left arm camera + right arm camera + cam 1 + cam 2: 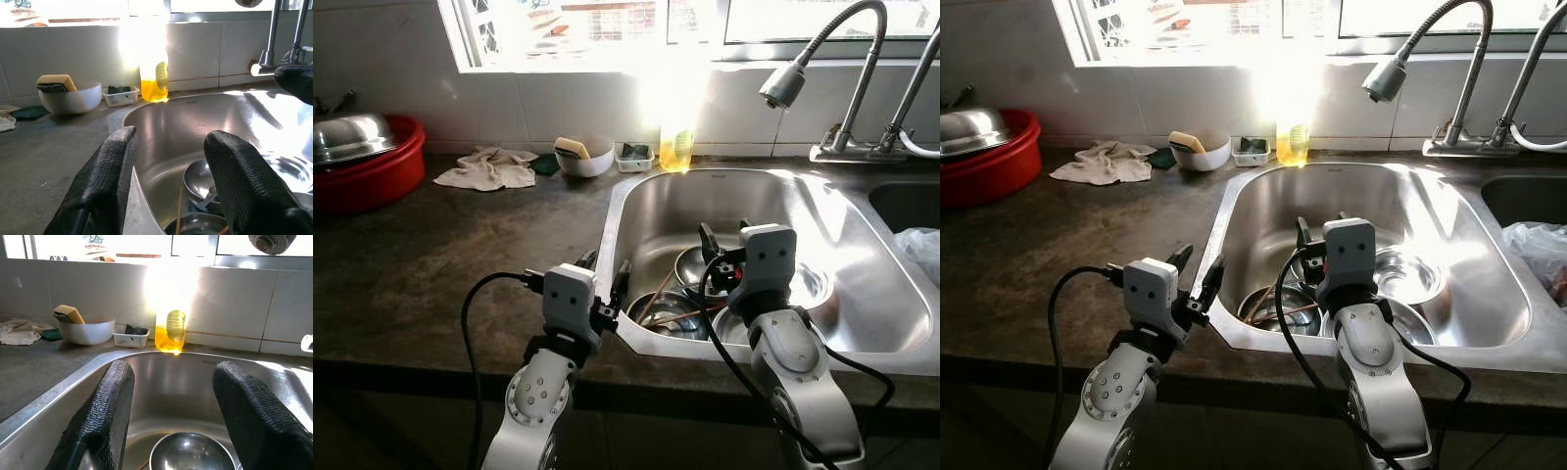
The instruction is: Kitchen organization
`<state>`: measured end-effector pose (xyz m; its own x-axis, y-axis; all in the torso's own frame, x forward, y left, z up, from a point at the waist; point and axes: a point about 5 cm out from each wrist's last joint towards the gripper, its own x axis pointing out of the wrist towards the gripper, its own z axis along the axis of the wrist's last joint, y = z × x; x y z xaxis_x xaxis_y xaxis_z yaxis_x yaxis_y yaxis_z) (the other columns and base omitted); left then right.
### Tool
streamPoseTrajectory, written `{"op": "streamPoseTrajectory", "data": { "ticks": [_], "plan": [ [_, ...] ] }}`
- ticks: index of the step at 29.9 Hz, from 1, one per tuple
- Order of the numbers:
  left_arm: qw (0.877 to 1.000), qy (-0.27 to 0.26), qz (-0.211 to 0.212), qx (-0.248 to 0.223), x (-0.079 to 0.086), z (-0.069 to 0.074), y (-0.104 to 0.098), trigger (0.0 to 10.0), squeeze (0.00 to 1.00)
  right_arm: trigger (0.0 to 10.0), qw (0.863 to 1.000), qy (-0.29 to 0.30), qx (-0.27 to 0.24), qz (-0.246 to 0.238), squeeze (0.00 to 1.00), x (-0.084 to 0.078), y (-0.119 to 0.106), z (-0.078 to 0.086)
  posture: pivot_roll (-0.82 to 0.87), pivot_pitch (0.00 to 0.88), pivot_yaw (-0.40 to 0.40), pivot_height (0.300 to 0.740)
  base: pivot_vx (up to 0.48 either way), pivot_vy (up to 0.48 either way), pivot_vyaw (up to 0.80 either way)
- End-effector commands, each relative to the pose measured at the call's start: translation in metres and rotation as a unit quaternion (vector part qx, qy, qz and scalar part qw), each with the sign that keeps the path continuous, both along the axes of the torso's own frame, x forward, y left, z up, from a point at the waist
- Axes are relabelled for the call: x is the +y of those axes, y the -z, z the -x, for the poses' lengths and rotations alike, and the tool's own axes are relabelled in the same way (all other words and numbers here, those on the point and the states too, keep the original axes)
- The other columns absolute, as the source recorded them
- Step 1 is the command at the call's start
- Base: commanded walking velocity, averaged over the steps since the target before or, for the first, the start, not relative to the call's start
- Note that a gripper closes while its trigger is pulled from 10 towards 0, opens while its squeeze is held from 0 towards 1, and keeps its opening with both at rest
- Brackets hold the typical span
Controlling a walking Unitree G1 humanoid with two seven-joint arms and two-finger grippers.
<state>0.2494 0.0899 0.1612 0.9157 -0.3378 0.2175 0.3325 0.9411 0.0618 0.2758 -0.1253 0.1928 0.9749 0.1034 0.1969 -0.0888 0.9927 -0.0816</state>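
Observation:
A stainless sink (636, 201) is set into the dark counter, with several steel bowls (688, 266) and thin wooden chopsticks (674, 316) piled at its near end. My left gripper (605, 266) hovers open over the sink's near left corner, nothing between its fingers. My right gripper (724, 235) hangs open above the bowls inside the sink, also holding nothing. In the right wrist view a steel bowl (190, 453) lies just below the open fingers (105, 401). In the left wrist view another bowl (205, 178) lies beyond the sink rim.
A yellow dish soap bottle (676, 147), a small tray with a scrubber (634, 157) and a white bowl with a sponge (584, 157) line the back wall. A cloth (489, 168) and a red basin with a steel lid (362, 157) sit left. The faucet (822, 59) arches over the sink; a plastic bag (920, 250) lies right.

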Motion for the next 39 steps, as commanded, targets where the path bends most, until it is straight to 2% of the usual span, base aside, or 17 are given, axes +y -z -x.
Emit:
{"op": "streamPoseTrajectory", "data": {
  "ticks": [1, 31, 39],
  "plan": [
    [1.000, -0.001, -0.005, -0.009, -0.0006, -0.0005, -0.0042, 10.0, 0.00, 10.0, 1.000, 0.001, -0.003, -0.002, 0.00, 0.0002, -0.0035, 0.0001, 0.07, 0.000, 0.008, 0.740, -0.277, 0.000, 0.00],
    [1.000, 0.001, -0.008, 0.004, -0.0018, 0.0013, 0.0015, 10.0, 0.00, 10.0, 1.000, 0.002, 0.005, 0.011, 0.00, 0.0019, -0.0006, 0.0023, 0.07, 0.000, 0.015, 0.740, -0.304, 0.000, 0.00],
    [1.000, -0.005, -0.013, 0.005, -0.0015, 0.0000, 0.0020, 10.0, 0.00, 10.0, 1.000, -0.001, 0.008, 0.020, 0.00, 0.0025, 0.0006, 0.0031, 0.07, 0.000, 0.011, 0.740, 0.000, 0.000, 0.79]
  ]
}}
